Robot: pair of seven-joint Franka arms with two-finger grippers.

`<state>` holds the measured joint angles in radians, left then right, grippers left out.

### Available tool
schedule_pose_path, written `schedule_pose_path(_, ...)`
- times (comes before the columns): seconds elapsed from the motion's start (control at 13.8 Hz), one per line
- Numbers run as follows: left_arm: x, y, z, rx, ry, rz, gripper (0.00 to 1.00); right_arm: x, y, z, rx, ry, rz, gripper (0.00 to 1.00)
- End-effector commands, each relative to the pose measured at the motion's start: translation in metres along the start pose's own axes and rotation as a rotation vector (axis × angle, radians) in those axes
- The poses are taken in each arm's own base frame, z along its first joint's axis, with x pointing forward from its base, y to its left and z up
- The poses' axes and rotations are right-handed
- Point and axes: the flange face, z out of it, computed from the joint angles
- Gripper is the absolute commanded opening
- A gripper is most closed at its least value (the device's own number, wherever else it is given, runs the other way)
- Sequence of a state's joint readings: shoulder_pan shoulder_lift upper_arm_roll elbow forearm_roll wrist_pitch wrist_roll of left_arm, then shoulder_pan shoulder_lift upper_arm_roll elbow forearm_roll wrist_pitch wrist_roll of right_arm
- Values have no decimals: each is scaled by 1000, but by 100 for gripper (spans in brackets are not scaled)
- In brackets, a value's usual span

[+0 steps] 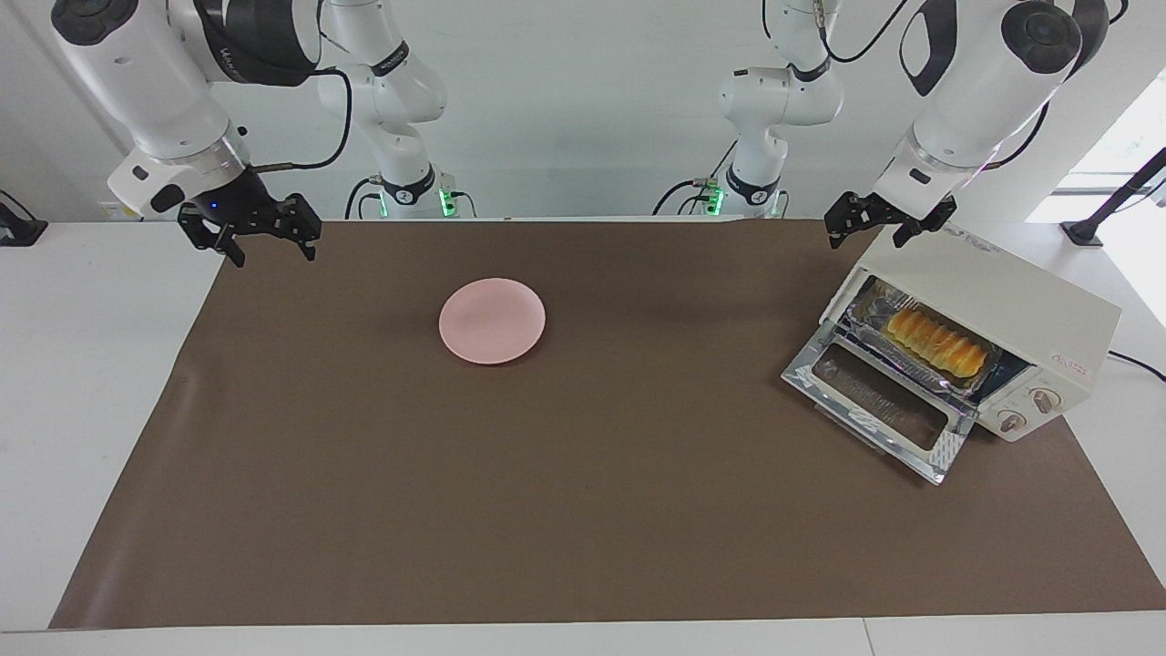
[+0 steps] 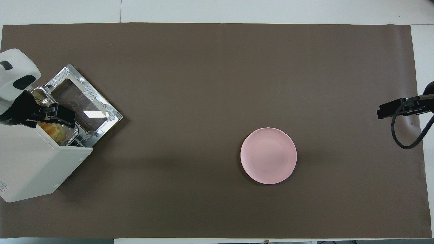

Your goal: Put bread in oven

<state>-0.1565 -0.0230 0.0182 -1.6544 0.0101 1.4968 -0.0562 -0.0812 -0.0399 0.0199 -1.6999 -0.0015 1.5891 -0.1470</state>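
The bread [image 1: 939, 342] lies inside the oven [image 1: 1002, 310], resting lengthwise in a foil tray [image 1: 888, 314] on the rack, so the placing itself looks done. The oven stands at the left arm's end of the brown mat [image 1: 583, 510], turned at an angle, its glass door [image 1: 879, 410] dropped flat onto the mat; I judge that shutting this door is the only step that could remain.

My left gripper [image 1: 876, 219] hangs in the air over the oven's top corner nearest the robots, above the open mouth and touching nothing; its fingers are spread and hold nothing. From overhead it covers part of the tray, but the facing view shows it well clear of the casing. This height suits a withdrawal, since the fingers cannot catch the tray rim or the door.

My right gripper [image 1: 250, 228] waits over the mat's edge at the right arm's end, its fingers likewise spread and empty, kept out of the working area.

The pink plate [image 1: 492, 321] sits bare near the middle of the mat, well apart from the oven. To close the door, a finger would have to come in under its outer edge and lift; the risk there is nudging the light oven sideways.
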Motion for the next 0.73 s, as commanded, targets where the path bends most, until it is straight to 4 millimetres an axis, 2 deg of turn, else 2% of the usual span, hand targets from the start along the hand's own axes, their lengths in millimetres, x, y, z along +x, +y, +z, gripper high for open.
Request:
schedule_pose_path(0.0, 4, -2, -5, -24, 74, 8, 100, -7, 1, -1, -16, -8, -10, 100)
schedule_pose_path(0.65, 8, -1, -6, -34, 98, 7, 100, -7, 1, -1, -16, -8, -10, 100)
